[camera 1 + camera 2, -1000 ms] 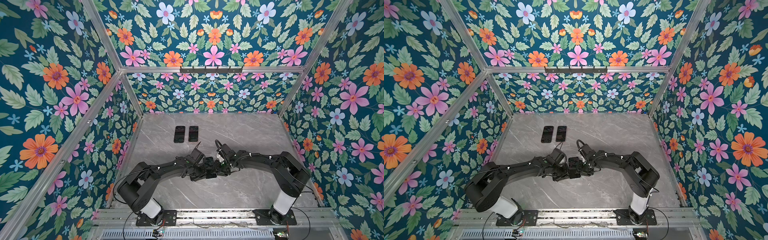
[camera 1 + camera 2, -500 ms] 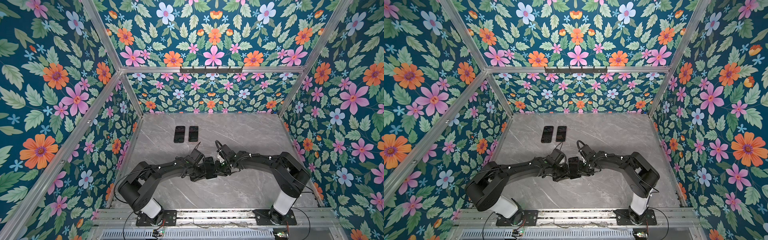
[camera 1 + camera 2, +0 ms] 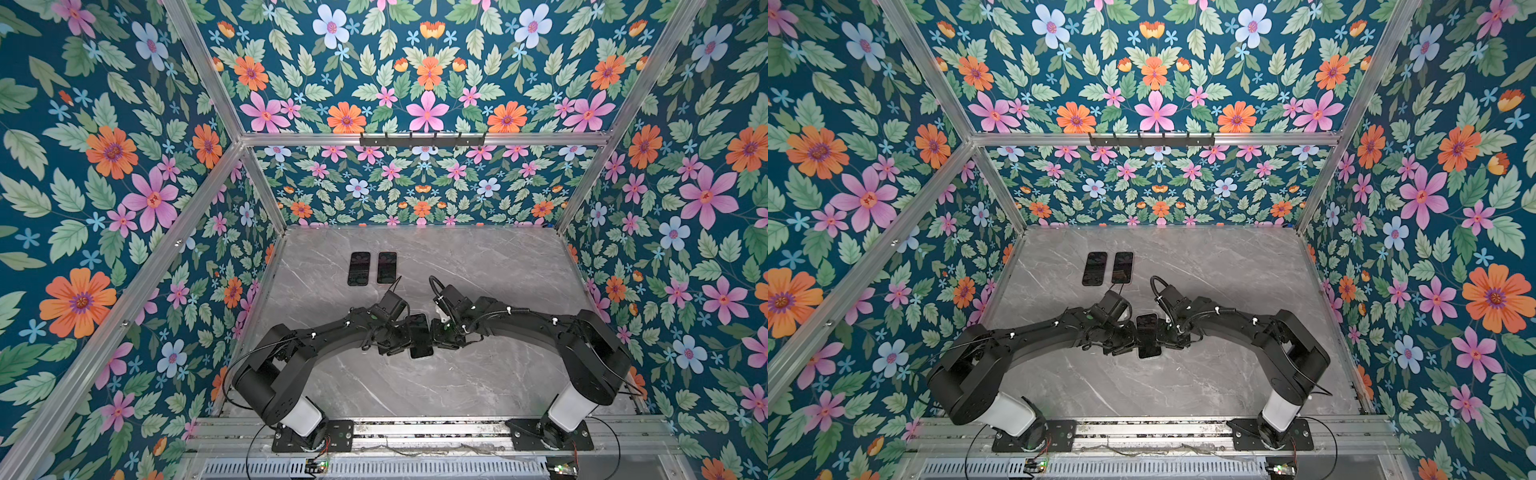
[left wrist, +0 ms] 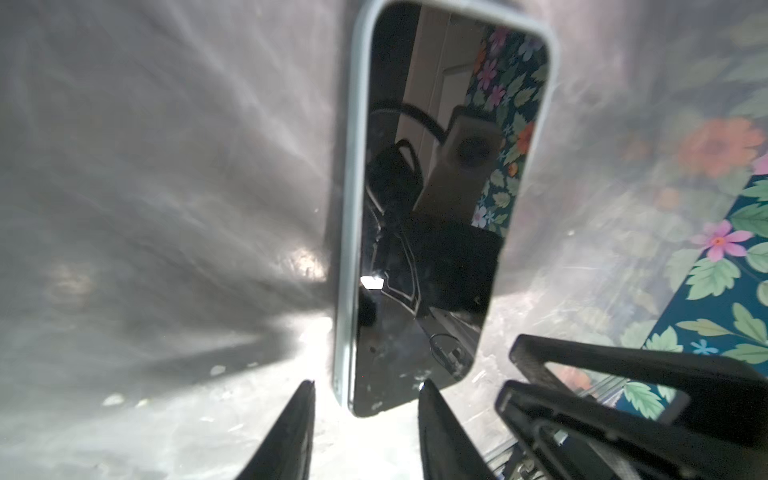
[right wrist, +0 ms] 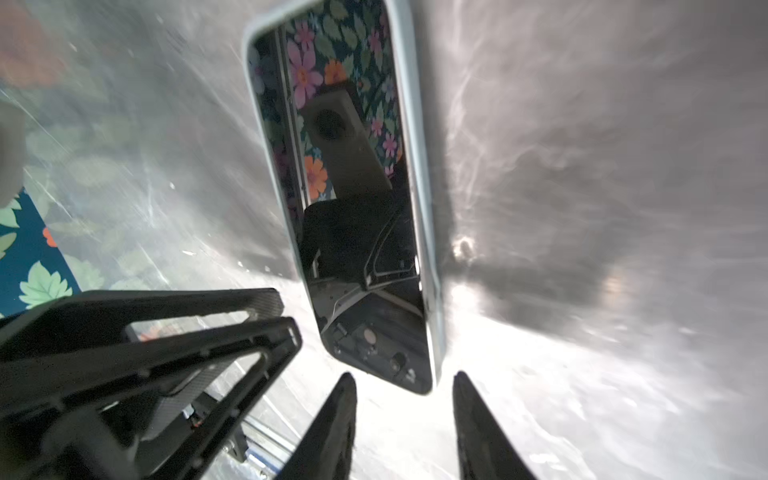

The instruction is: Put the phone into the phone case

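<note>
A black-screened phone (image 3: 419,336) lies flat at the table's middle in both top views, between the two grippers. In the left wrist view the phone (image 4: 436,208) has the pale blue phone case (image 4: 347,249) rimming its edge. The right wrist view shows the same rim (image 5: 419,166) along one long side. My left gripper (image 4: 365,384) is open, its tips either side of the phone's near corner. My right gripper (image 5: 404,376) is open at the opposite long side, its tips just short of the phone's corner. Neither grips the phone.
Two more dark phones (image 3: 359,268) (image 3: 387,267) lie side by side at the back left of the grey marble table (image 3: 478,382). Floral walls close in three sides. Both arms arch in from their bases at the front rail (image 3: 415,428).
My left gripper's jaws have opened from shut. The phone and both arms have barely shifted.
</note>
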Robot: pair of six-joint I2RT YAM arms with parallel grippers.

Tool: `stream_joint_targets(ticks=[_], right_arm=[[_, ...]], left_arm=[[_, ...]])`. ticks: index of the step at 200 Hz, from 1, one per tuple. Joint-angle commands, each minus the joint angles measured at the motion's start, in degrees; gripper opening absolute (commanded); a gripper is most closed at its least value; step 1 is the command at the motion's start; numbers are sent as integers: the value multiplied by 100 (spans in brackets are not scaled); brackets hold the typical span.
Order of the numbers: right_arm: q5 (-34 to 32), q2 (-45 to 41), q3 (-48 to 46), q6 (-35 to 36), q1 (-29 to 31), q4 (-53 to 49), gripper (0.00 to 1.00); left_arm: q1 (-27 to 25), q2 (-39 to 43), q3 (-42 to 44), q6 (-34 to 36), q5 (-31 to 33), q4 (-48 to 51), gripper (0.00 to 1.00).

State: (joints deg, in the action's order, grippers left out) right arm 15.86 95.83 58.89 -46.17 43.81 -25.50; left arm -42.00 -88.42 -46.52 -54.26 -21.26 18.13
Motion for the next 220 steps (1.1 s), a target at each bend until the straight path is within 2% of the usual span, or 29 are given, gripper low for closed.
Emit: stream_joint_targets(ticks=[1, 90, 220], right_arm=[[-101, -26, -74, 69, 18, -371, 40], [93, 206, -9, 22, 66, -113, 30], [422, 568, 63, -39, 127, 131, 7]], left_arm=[[36, 21, 124, 149, -80, 66, 44], [50, -16, 646, -31, -485, -764, 42], [67, -56, 974, -223, -709, -1438, 40]])
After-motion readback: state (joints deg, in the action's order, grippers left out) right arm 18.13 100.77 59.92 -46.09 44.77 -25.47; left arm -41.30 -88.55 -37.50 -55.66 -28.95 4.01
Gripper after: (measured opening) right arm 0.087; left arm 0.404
